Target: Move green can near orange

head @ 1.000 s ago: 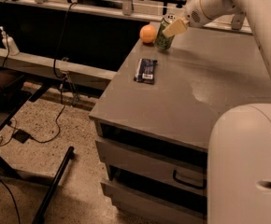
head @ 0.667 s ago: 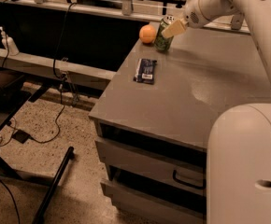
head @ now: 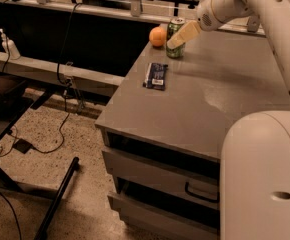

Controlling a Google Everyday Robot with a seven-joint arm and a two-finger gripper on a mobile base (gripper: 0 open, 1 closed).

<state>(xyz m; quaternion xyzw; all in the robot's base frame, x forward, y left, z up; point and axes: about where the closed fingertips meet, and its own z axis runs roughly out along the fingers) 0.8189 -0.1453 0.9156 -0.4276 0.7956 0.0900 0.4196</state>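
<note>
The green can [head: 175, 28] stands upright on the grey cabinet top [head: 220, 99] near its far left corner. The orange [head: 158, 36] sits just left of the can, a small gap or none between them. My gripper [head: 175, 42] reaches in from the upper right on the white arm [head: 235, 1] and is at the can, its pale tip crossing the can's front and hiding part of the can's lower half.
A flat dark blue snack wrapper [head: 155, 75] lies on the cabinet top in front of the can. The cabinet's left edge drops to the floor with cables and a black stand. A counter edge runs behind the can and orange.
</note>
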